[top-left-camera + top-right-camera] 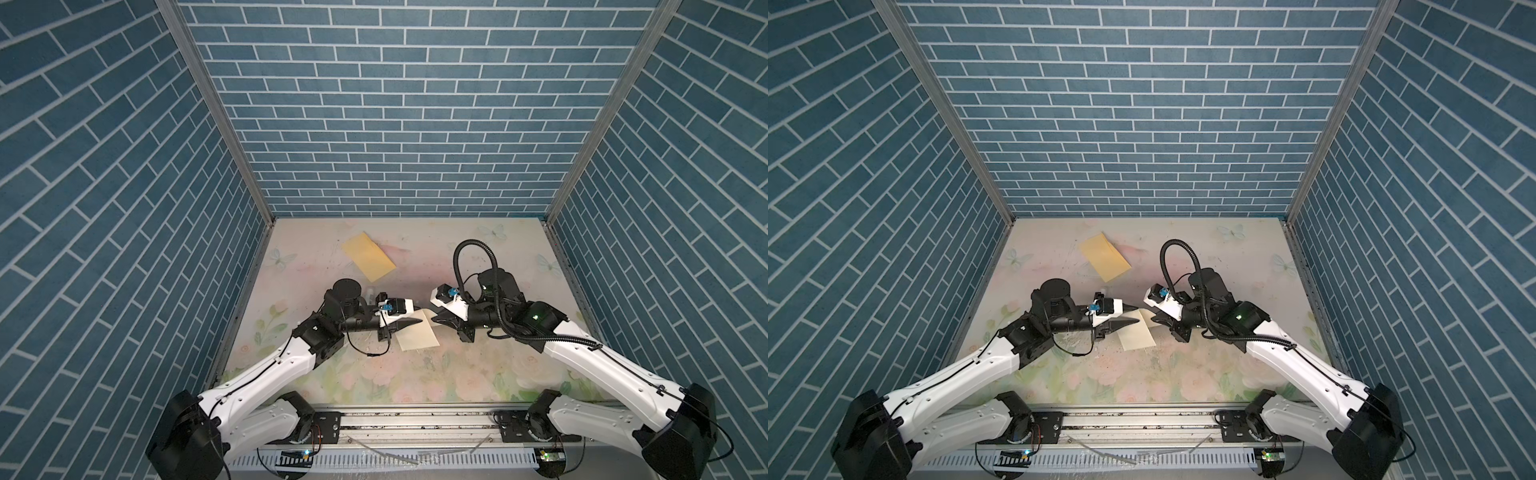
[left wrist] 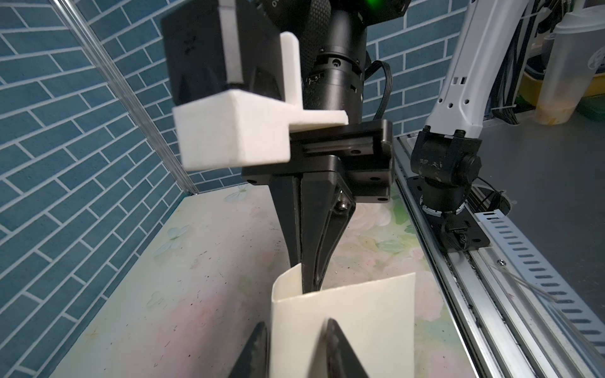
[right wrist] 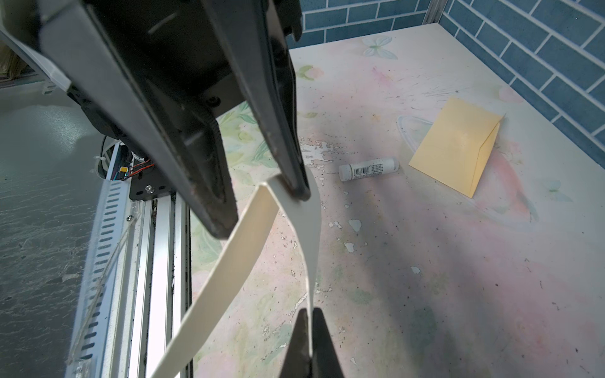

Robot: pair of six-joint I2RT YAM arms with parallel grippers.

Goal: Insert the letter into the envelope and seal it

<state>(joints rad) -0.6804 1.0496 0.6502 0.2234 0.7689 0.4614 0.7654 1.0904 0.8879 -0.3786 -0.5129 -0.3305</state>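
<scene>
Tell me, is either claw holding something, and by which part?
The right gripper pinches the letter by one raised edge. The left gripper straddles its fold, not clamped yet.

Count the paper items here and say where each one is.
2. The letter is in the middle, an edge pinched by the right hand; the envelope lies flat farther back, left of centre. None seems hidden.
</scene>
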